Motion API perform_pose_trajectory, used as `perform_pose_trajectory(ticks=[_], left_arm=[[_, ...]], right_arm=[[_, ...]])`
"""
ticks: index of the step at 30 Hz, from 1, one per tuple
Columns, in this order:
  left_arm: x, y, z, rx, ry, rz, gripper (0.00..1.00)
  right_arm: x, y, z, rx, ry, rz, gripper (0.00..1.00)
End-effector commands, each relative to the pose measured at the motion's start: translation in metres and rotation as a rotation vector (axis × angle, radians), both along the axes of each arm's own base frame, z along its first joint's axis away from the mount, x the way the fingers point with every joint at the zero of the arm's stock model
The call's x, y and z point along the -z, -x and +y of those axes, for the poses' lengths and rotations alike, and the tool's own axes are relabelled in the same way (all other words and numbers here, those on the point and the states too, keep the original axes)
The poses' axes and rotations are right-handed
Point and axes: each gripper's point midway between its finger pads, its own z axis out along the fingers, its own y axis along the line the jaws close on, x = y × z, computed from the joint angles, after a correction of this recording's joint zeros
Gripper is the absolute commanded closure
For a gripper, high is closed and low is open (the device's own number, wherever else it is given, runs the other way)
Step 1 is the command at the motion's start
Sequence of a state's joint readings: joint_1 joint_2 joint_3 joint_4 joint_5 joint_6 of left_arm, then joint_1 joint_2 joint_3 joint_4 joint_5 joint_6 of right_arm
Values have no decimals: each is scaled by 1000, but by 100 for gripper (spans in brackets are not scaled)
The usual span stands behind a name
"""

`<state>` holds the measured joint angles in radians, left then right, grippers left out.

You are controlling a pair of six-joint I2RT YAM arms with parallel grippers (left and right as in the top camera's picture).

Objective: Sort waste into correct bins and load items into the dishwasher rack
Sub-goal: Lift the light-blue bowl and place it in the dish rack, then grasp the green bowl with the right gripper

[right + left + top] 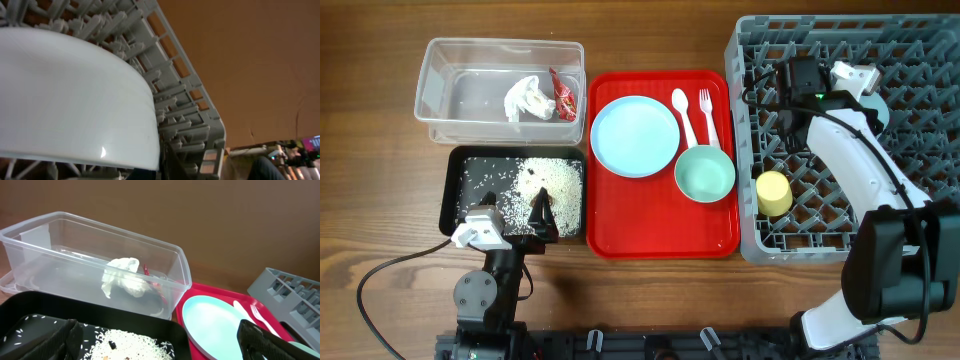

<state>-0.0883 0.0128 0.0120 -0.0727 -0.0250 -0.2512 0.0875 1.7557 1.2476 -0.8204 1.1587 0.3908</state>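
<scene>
The clear tub (440,60) holds the white napkin (528,98) and the red wrapper (563,95). Rice scraps (555,180) lie in the black tray (455,195). My left gripper (525,220) is open and empty over that tray's front edge, as the left wrist view (160,347) shows. The blue plate (633,136), mint bowl (705,172), spoon (683,112) and fork (707,115) lie on the red tray. The yellow cup (773,192) is in the grey rack (920,40). My right gripper (790,95) is over the rack, close against a pale-blue bowl (70,95); its fingers are hidden.
The red serving tray (660,225) sits between the black tray and the rack. The right arm spans the rack's middle and covers most of the bowl from above. Bare wooden table lies along the front edge and at far left.
</scene>
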Motion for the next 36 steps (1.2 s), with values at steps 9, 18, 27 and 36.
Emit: perform_pose_trajectory(ticks=[9, 18, 27, 36], left_arm=[[0, 0, 3, -16, -9, -9, 0], [0, 0, 3, -16, -9, -9, 0], [0, 0, 3, -16, -9, -9, 0], [0, 0, 3, -16, -9, -9, 0]], right_arm=[[-8, -28, 5, -96, -61, -53, 96], [22, 17, 17, -70, -206, 150, 96], [-30, 4, 162, -525, -569, -41, 43], [58, 77, 316, -671, -1281, 367, 48]])
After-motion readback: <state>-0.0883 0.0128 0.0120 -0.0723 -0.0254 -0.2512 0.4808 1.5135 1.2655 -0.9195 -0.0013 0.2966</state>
